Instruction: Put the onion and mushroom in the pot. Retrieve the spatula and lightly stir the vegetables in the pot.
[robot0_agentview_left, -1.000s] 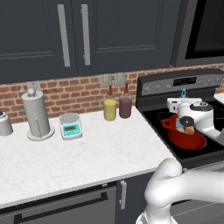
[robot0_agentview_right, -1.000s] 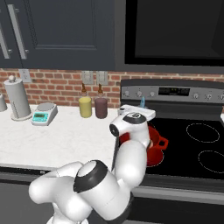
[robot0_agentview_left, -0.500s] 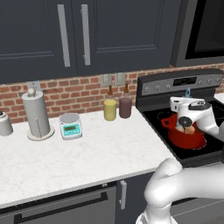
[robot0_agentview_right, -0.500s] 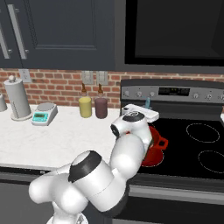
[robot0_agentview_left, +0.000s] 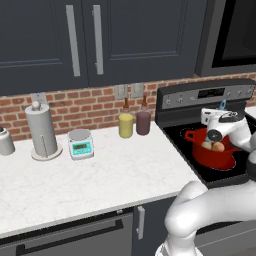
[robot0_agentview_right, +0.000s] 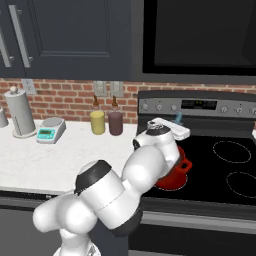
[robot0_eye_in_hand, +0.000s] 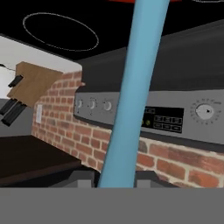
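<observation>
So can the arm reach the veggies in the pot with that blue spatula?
Probably yes. The jaws are shut on the spatula, the hand hangs right over the open pot, and the onion and mushroom lie uncovered inside.

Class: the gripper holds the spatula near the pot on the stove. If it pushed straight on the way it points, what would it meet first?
Most likely the stove's control panel on its brick-backed rear wall; the spatula runs across the gripper, though depth is unclear.

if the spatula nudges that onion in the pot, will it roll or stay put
It will probably roll: the onion looks round and smooth. The red pot walls and the mushroom beside it should stop it soon. The spatula looks straight, so likely stiff enough to push it.
</observation>
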